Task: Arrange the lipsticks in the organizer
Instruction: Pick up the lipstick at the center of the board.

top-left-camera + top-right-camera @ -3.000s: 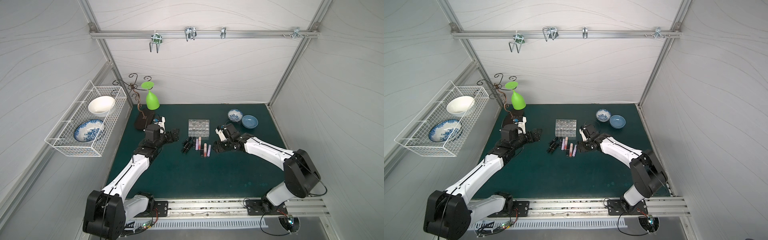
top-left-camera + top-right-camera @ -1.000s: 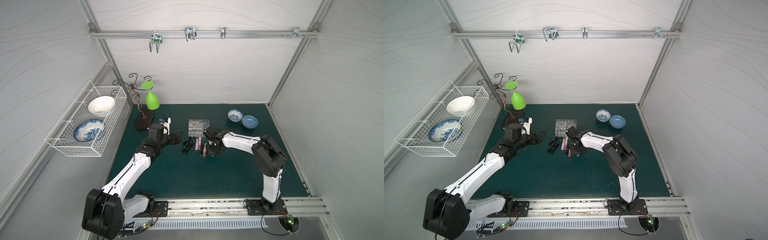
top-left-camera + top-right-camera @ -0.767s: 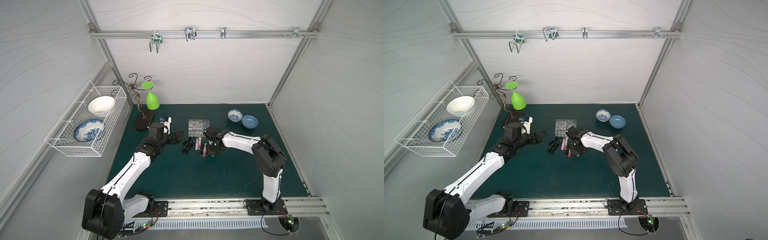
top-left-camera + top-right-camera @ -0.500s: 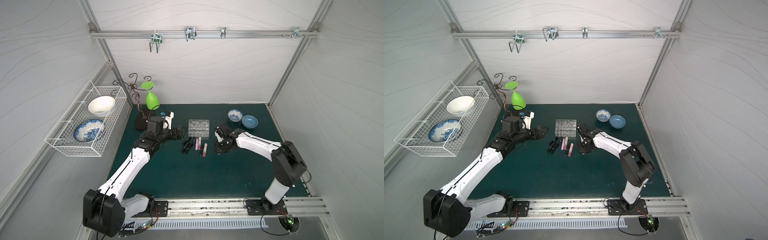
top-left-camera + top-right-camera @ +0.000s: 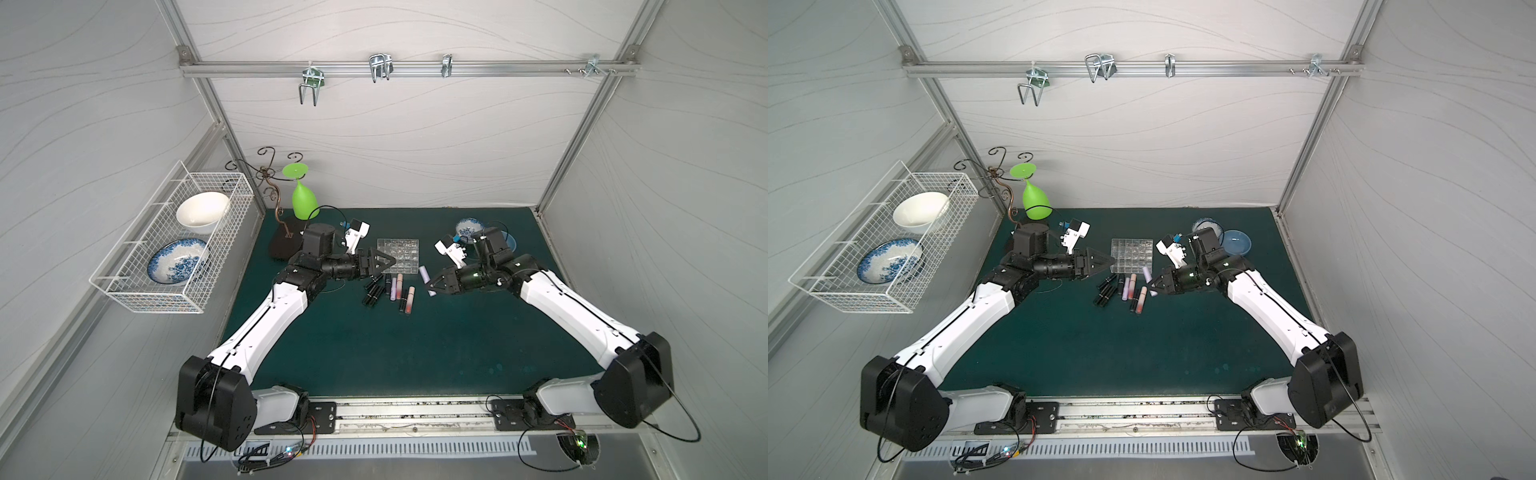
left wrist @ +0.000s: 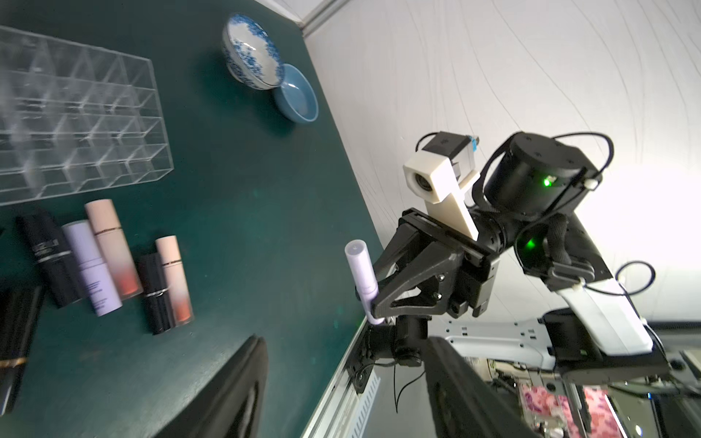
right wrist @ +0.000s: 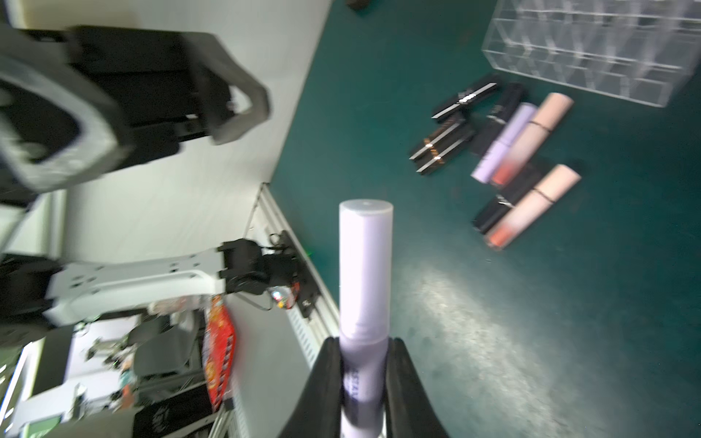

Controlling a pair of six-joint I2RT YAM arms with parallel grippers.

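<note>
My right gripper (image 5: 430, 286) (image 5: 1154, 286) is shut on a pale lilac lipstick (image 7: 366, 265) and holds it clear of the mat, right of the loose row. In the right wrist view the tube stands out between the two black fingers (image 7: 330, 371). The remaining lipsticks (image 5: 390, 289) (image 5: 1125, 289), several black, two peach-pink and one lilac (image 6: 91, 265), lie side by side in front of the clear organizer (image 5: 398, 255) (image 5: 1132, 253) (image 6: 76, 113). My left gripper (image 5: 388, 262) (image 6: 341, 394) hovers at the organizer's left front corner, open and holding nothing.
A blue-patterned bowl (image 5: 469, 228) and a plain blue bowl (image 5: 1237, 243) sit at the back right, behind my right wrist. A green glass (image 5: 301, 199) hangs on a scroll stand at the back left. A white wire basket (image 5: 166, 249) with two bowls hangs on the left wall.
My right gripper has come up off the row with the lilac lipstick and drawn back to the right. My left gripper has moved right toward the organizer, its jaws somewhat narrower.
</note>
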